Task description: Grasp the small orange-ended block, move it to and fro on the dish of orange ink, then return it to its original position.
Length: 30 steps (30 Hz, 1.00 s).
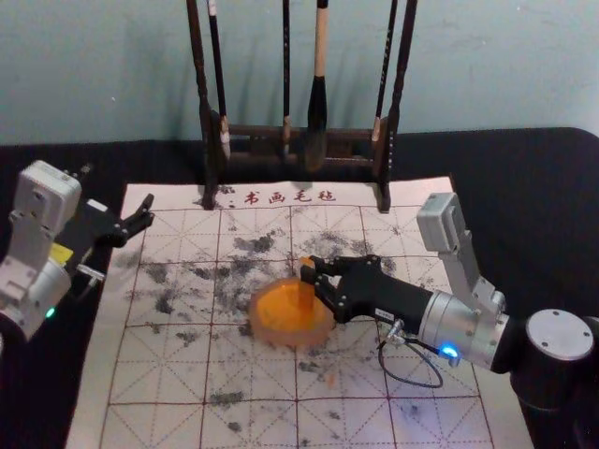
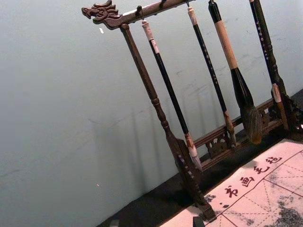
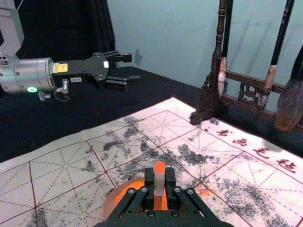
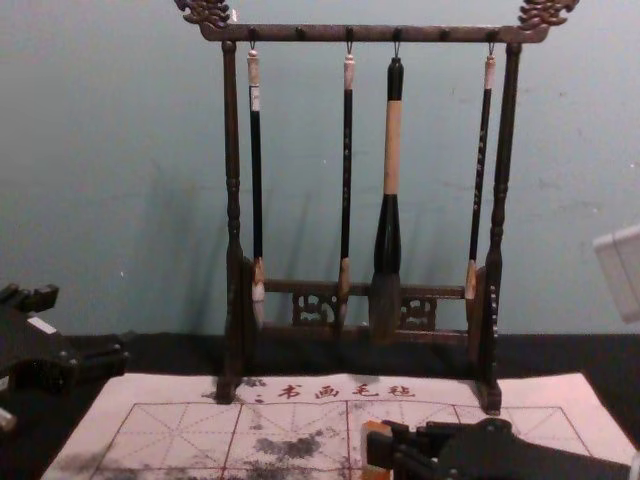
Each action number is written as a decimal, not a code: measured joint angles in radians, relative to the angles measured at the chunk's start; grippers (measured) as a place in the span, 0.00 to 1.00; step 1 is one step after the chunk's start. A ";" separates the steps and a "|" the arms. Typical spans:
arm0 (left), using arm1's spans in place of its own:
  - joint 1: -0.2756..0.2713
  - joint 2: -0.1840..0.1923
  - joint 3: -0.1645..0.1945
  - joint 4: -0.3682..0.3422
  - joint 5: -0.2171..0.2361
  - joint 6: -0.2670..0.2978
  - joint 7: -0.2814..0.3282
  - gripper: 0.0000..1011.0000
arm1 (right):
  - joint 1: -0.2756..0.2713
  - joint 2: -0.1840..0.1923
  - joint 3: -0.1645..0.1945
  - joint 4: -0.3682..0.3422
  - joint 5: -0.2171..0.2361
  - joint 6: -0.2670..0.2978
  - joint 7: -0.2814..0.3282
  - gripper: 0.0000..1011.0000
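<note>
My right gripper (image 1: 316,286) is shut on the small orange-ended block (image 1: 306,291), held upright over the right part of the round dish of orange ink (image 1: 266,327). Whether its lower end touches the ink cannot be told. In the right wrist view, the block (image 3: 159,178) shows a pale middle and an orange top between the fingertips of the right gripper (image 3: 160,185), with the dish (image 3: 110,202) behind and below. My left gripper (image 1: 140,221) is parked, open and empty, beyond the mat's left edge; its fingertips just enter the left wrist view.
A dark wooden rack (image 1: 253,134) with several hanging brushes stands at the mat's back edge. The gridded calligraphy mat (image 1: 159,398), blotched with dark ink, lies on a black-covered table (image 1: 94,159). A small orange smear (image 3: 204,192) marks the mat beside the dish.
</note>
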 joint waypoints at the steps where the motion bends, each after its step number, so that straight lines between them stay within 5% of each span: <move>1: 0.000 0.000 0.000 0.000 0.000 0.000 0.000 0.99 | -0.001 0.000 0.000 -0.002 0.000 0.000 0.000 0.14; 30: 0.000 0.000 0.000 0.000 0.000 0.000 0.000 0.99 | -0.005 -0.014 -0.040 -0.021 0.006 0.006 0.016 0.14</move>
